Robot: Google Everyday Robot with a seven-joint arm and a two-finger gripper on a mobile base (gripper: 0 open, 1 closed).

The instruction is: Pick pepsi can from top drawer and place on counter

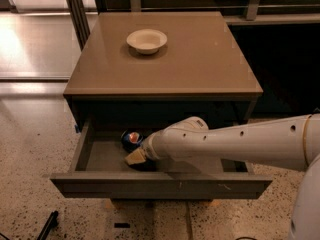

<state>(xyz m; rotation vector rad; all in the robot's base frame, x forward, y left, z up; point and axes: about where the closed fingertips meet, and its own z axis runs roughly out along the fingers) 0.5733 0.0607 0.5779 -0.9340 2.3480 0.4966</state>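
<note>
White arm (225, 144) is reaching from the right into the open top drawer (160, 185). Its gripper (135, 157) is sitting low over the grey drawer floor, left of centre. Whether the gripper is apart, together or clamped cannot be told. Dark blue pepsi can (131, 138) is lying in the drawer just beyond the gripper, towards the far side. Cream bowl (146, 40) is resting on the tan counter (200, 64), towards its far edge.

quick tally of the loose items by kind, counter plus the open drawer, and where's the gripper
cans: 1, the pepsi can in the top drawer
bowls: 1, the cream bowl on the counter
total: 2
The gripper is down inside the top drawer, right beside the pepsi can.
</note>
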